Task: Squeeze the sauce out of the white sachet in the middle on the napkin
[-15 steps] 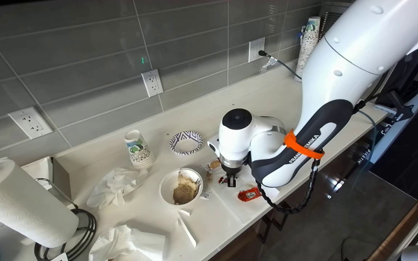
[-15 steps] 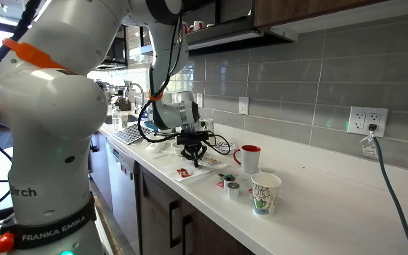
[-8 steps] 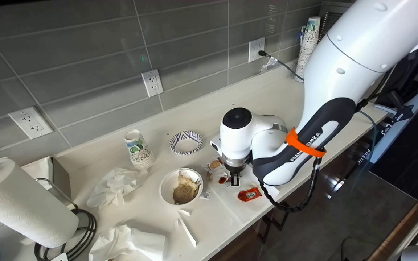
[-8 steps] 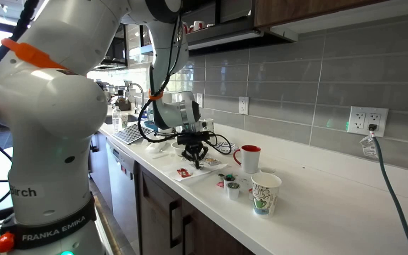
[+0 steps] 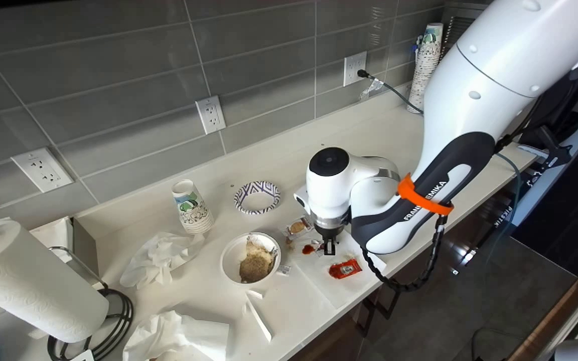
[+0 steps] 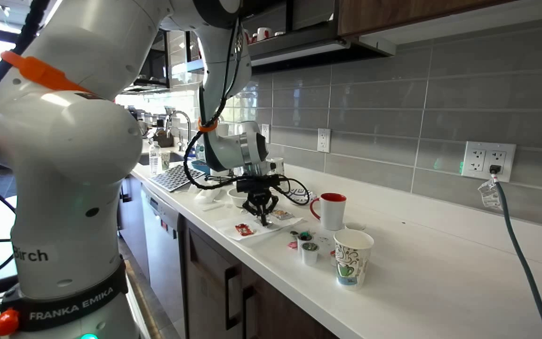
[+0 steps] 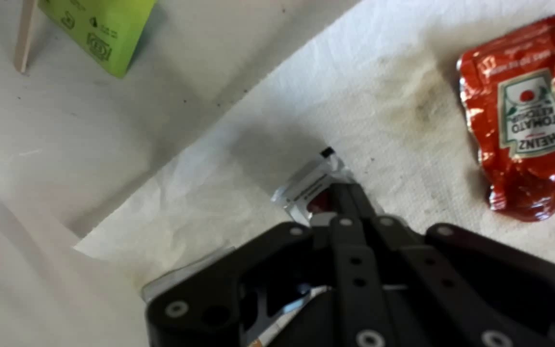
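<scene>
- gripper [image 7: 352, 190]: fingers together, tips down over the white sachet [image 7: 301, 192]; can't tell whether the sachet is pinched between them or pressed from above
- white sachet: on the napkin [image 7: 345, 106], slantwise in the wrist view, partly covered by the fingertips; visible end silvery-white, tiny dark print too small to read, black mark at one corner
- dark red patch [image 7: 320, 202] on the sachet, right beside the fingertips; print or sauce, can't tell
- napkin: flat white sheet on the counter [image 6: 440, 263], one edge running diagonally across the wrist view; yellow-brown stain [image 7: 422, 99] near the red packet
- red packet [image 7: 530, 115]: Heinz tomato ketchup, on the napkin, apart from the gripper; glossy red sauce [image 7: 530, 206] at one end
- brownish packet [image 5: 297, 227]: in an exterior view, across the gripper from the red packet; red blot [image 5: 309, 249] just beside the gripper
- wrist view, off the napkin: green packet [image 7: 111, 36], wooden stick [image 7: 25, 38] just beside it
- in an exterior view: bowl [image 5: 227, 260] holding pale and brown powder, near the napkin; patterned dish [image 5: 241, 198] behind it; cup stack [image 5: 196, 213], crumpled tissues [image 5: 161, 258], paper towel roll [image 5: 33, 286] farther off
- in an exterior view: white mug [image 6: 333, 214] with red handle, upright; small pods [image 6: 309, 255] and paper cup [image 6: 352, 263] near it, cup upright
</scene>
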`<act>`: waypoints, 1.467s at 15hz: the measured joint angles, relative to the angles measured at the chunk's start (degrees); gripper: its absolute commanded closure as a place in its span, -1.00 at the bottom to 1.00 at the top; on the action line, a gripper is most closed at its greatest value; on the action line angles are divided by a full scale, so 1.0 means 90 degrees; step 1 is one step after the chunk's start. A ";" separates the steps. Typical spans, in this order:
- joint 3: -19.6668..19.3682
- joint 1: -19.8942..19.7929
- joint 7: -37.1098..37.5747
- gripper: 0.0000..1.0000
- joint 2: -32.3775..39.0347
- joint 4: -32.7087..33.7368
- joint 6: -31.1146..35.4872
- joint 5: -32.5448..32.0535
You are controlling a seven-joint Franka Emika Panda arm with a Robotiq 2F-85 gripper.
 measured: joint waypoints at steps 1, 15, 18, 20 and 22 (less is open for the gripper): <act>-0.0010 0.0002 0.0000 1.00 -0.0020 0.0000 -0.0022 -0.0005; -0.0069 0.0004 0.0309 1.00 -0.0299 -0.0081 -0.0259 -0.0188; -0.0104 0.0003 0.0439 1.00 -0.0262 -0.0128 -0.0099 -0.0263; -0.0143 0.0004 0.0562 1.00 -0.0216 -0.0134 0.0101 -0.0346; -0.0198 0.0009 0.0700 1.00 -0.0184 -0.0134 0.0266 -0.0462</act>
